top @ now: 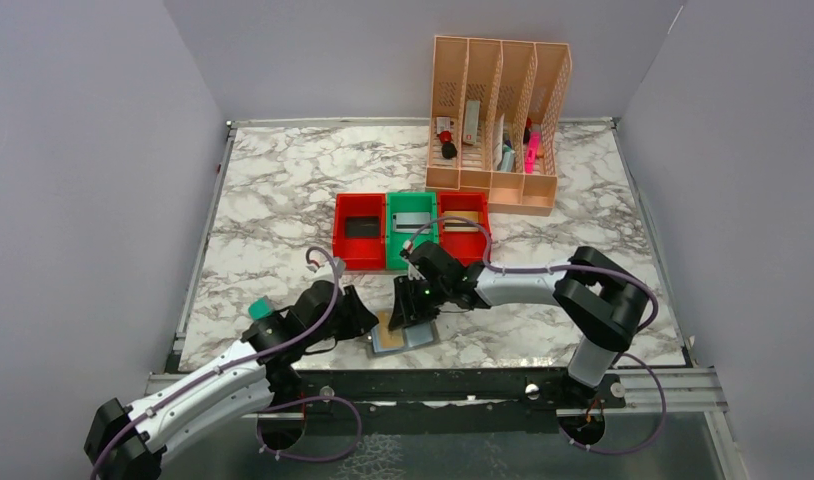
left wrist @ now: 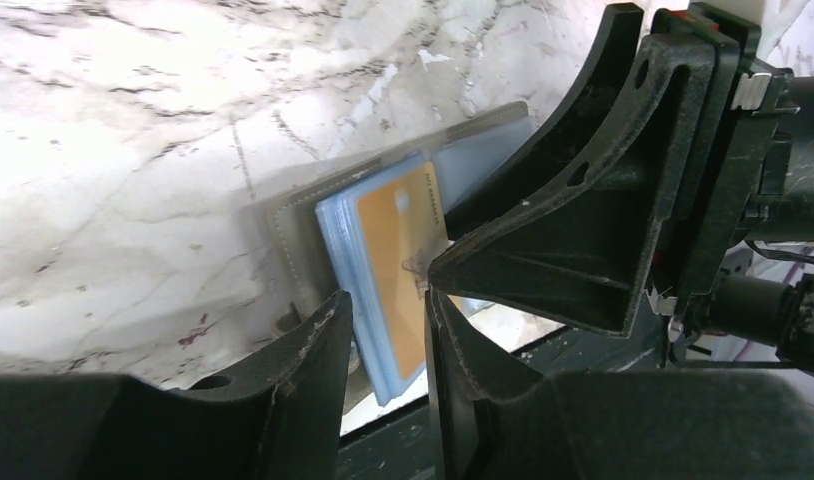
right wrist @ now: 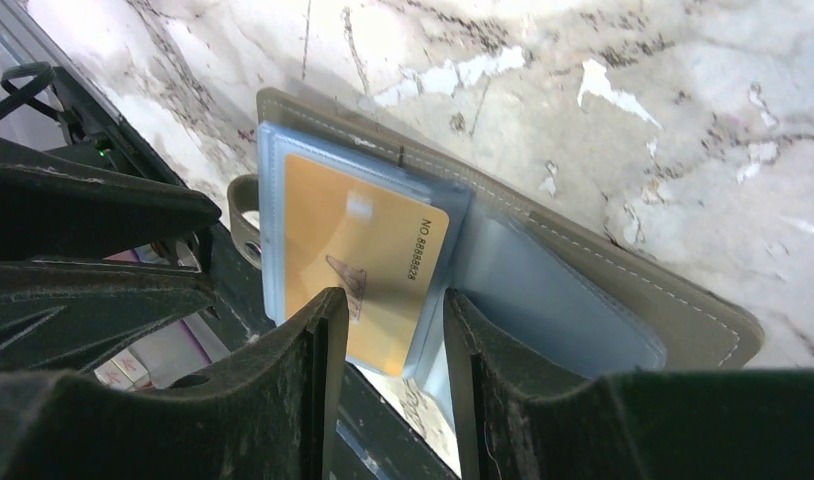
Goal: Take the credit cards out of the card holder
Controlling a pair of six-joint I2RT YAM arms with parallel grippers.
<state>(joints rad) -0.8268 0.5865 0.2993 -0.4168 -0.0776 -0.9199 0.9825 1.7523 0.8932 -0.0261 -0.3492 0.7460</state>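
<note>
The grey card holder [top: 420,337] lies open near the table's front edge. A gold-tan credit card [right wrist: 363,250] sits in its light blue pocket, also in the left wrist view [left wrist: 393,255]. My left gripper [left wrist: 388,320] is at the holder's [left wrist: 293,225] near-left end, jaws a narrow gap apart, just short of the pocket's end. My right gripper [right wrist: 388,310] hovers over the holder [right wrist: 623,290], jaws a little apart over the gold card's edge. One right fingertip [left wrist: 438,272] touches the card. A black card [top: 361,228] and a silver-grey card [top: 413,220] lie in bins.
Red [top: 341,245], green [top: 394,250] and red [top: 483,240] bins stand in a row behind the grippers. A peach slotted organiser [top: 498,120] stands at the back. A teal block [top: 260,308] lies by the left arm. The dark table rail [top: 433,385] runs just below the holder.
</note>
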